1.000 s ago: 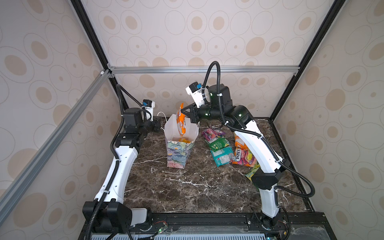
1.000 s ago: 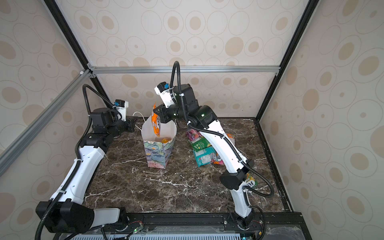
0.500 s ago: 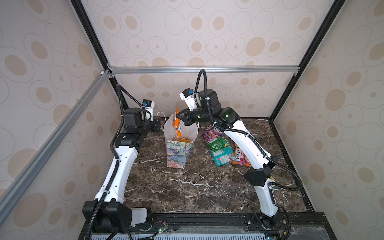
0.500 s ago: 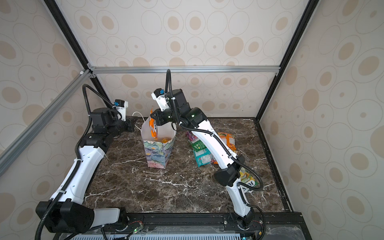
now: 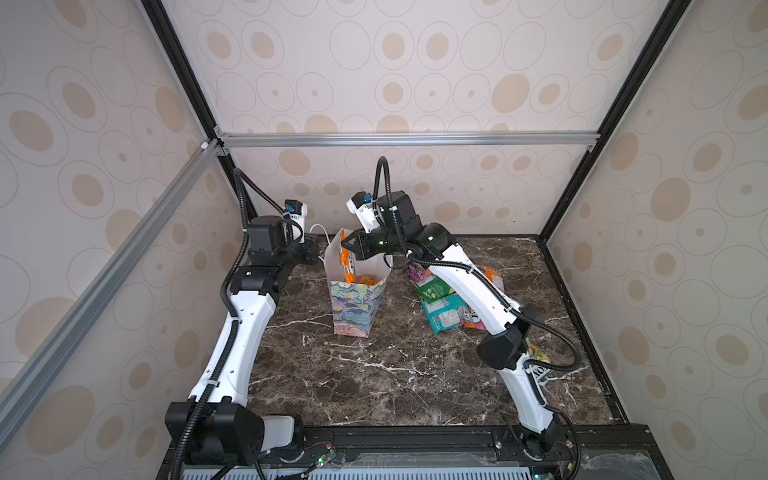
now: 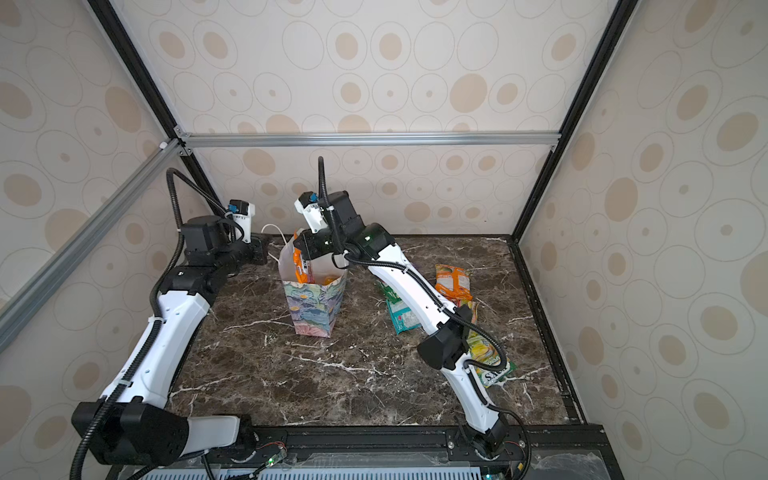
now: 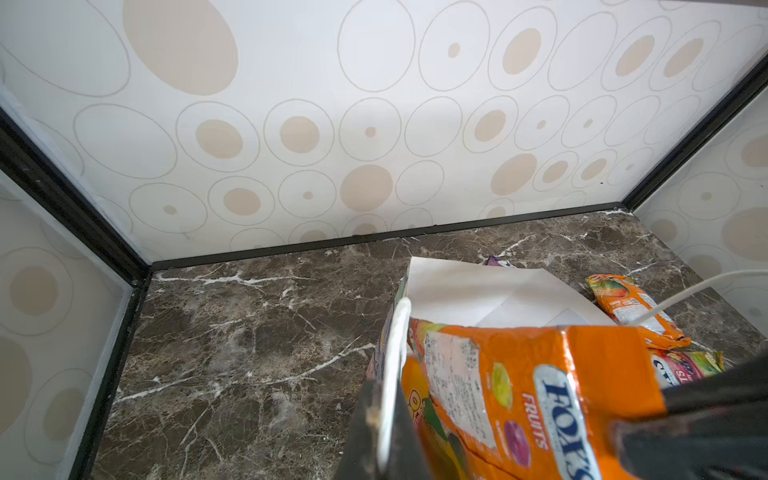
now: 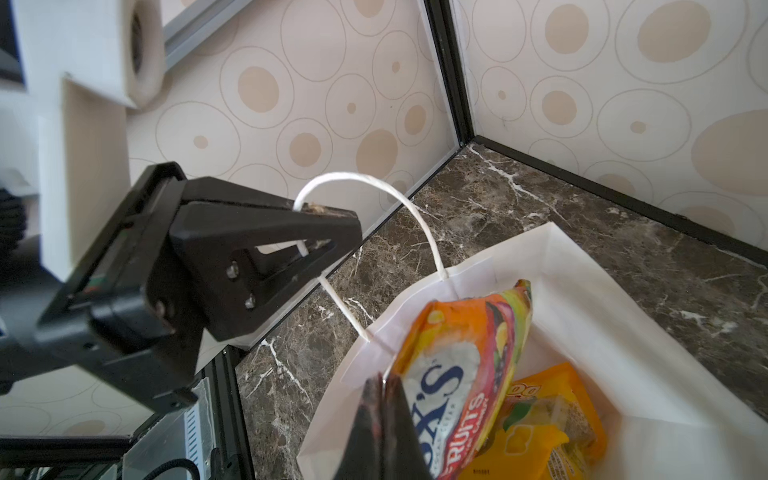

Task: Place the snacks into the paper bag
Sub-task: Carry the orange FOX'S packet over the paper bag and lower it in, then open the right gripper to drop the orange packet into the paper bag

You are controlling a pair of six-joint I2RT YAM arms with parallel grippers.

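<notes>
one orange fox's packet hangs in the clenched right claw, inside the mouth of the upright paper bag, above a yellow packet. just beside it, the left claw grips the bag's white cord handle. loose snacks lie behind the right claw, under its arm.

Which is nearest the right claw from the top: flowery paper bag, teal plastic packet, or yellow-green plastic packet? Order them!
In a top view:
1. Flowery paper bag: right claw at its mouth.
2. Teal plastic packet: right of bag.
3. Yellow-green plastic packet: front right.
</notes>
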